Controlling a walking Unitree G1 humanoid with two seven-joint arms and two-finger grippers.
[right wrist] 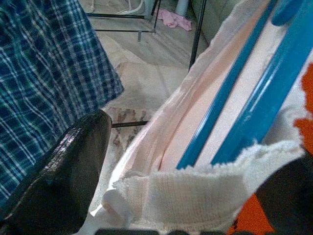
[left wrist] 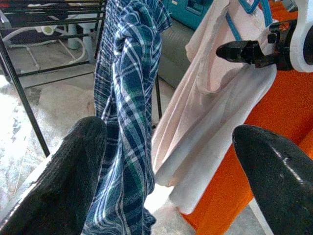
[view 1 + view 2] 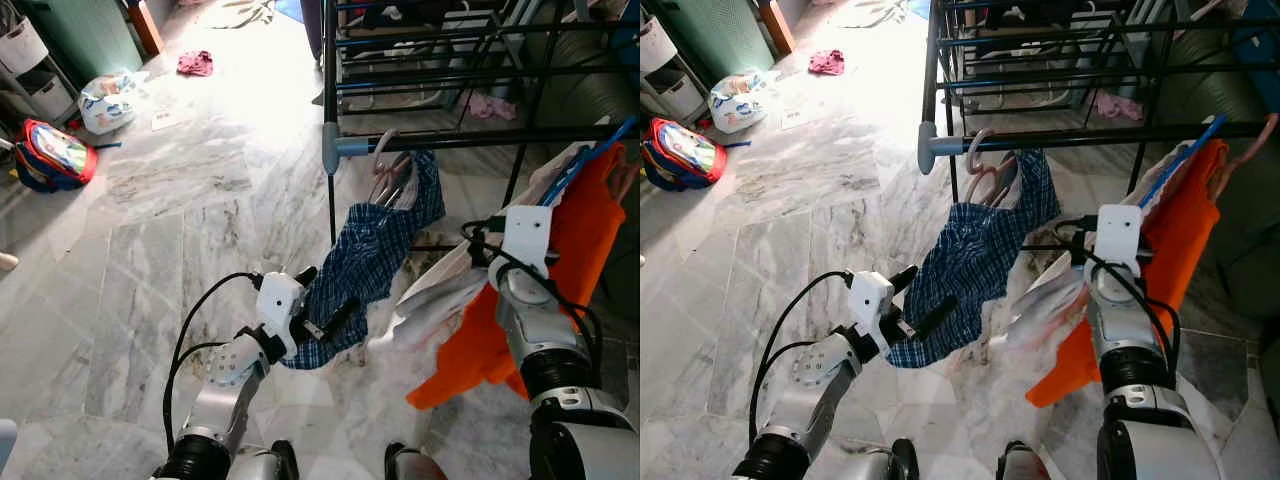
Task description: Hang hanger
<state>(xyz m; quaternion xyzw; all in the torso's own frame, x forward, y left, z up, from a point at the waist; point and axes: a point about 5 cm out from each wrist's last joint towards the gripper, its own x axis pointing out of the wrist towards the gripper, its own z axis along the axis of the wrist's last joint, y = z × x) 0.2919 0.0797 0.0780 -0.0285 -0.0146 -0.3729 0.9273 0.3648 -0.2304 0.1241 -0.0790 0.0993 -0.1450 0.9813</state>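
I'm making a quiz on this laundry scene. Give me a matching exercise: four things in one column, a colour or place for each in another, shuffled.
Things:
1. checked shirt
2. hanger by the right gripper
3. backpack
4. garment behind the right arm

Colour or place:
A. orange
B. on the floor, far left
C. blue
D. hanging from the rack's rail, beside the left gripper

Pairs: 1-D, 2-C, 3-B, 4-A

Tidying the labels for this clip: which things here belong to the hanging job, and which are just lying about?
Job:
blue hanger
pale garment
drying rack
right gripper

Lying about:
plaid shirt
orange garment
backpack
plastic bag
red cloth
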